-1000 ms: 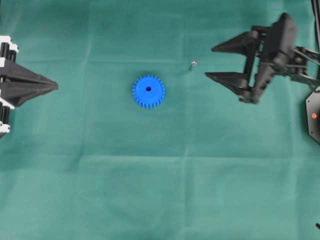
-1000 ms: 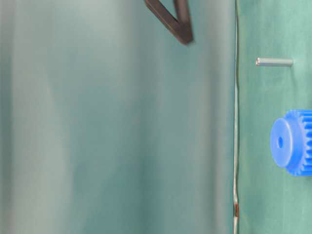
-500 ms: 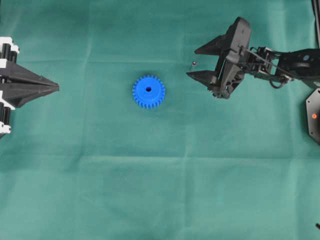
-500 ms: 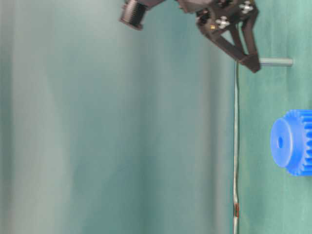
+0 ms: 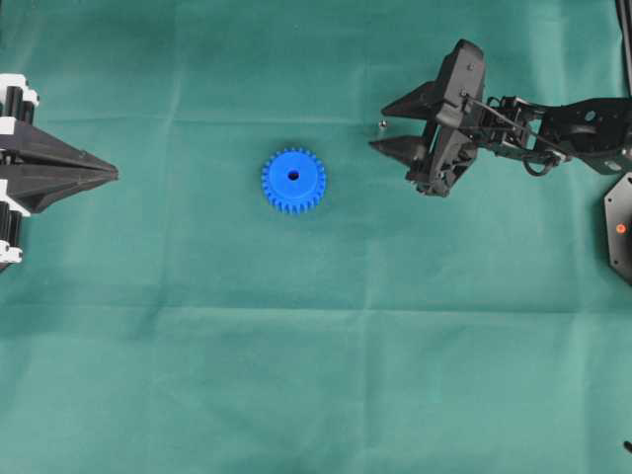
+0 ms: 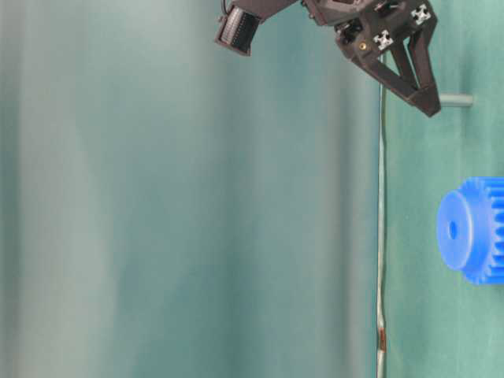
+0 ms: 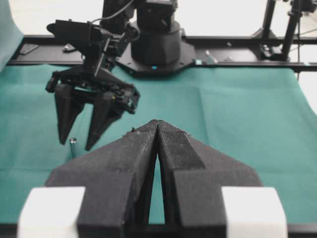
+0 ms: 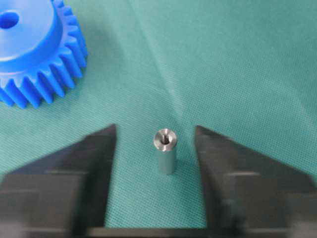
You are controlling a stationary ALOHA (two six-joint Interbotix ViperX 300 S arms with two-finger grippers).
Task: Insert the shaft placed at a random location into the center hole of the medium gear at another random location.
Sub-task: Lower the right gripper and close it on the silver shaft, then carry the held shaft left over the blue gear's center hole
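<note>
A green cloth (image 5: pixel 316 375) carries the medium gear (image 5: pixel 293 181) and upright shaft (image 8: pixel 165 150).

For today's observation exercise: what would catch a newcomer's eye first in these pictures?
The bright blue medium gear lies flat mid-cloth, its dark center hole showing. To its right, the right end effector straddles the small upright silver shaft, fingers apart on either side. At the far left, the left end effector waits shut.

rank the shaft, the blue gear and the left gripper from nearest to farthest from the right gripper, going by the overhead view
1. The shaft: standing between the fingertips of the right gripper, not yet clamped.
2. The medium gear: mid-table, to that gripper's left and slightly lower in the view.
3. The left gripper: far left edge.
</note>
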